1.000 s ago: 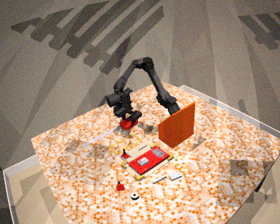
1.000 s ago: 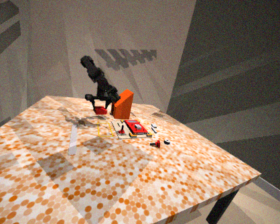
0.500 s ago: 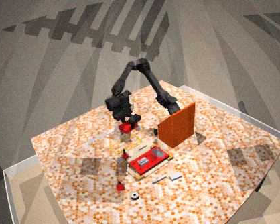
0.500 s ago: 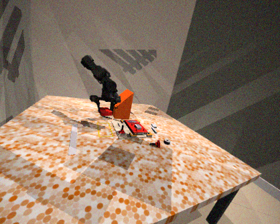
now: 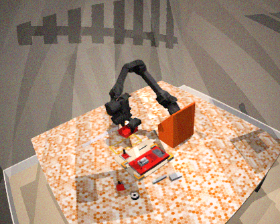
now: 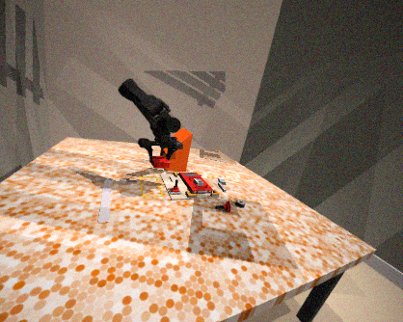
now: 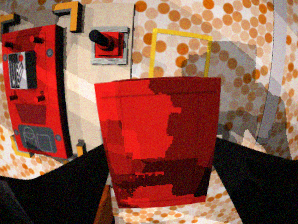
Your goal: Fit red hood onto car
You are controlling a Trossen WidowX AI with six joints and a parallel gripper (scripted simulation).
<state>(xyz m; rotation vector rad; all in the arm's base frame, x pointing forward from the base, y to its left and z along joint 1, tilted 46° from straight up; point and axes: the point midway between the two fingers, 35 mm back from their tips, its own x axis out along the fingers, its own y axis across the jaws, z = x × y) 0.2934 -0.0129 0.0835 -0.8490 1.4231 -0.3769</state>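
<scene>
End effector (image 5: 128, 125) (image 6: 161, 147) (image 7: 160, 145) is gripping 1 hood (image 5: 126, 131) (image 6: 160, 162) (image 7: 159, 140), prob. stiff, light; opp. side walls are looking best for hold, w/o squeezing hard.

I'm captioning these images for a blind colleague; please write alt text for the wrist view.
The gripper's black fingers hold the red car hood in the foreground. Beyond it at upper left, the red toy car chassis carries its engine block among four short pegs, beside a small red block with a black stem.
</scene>
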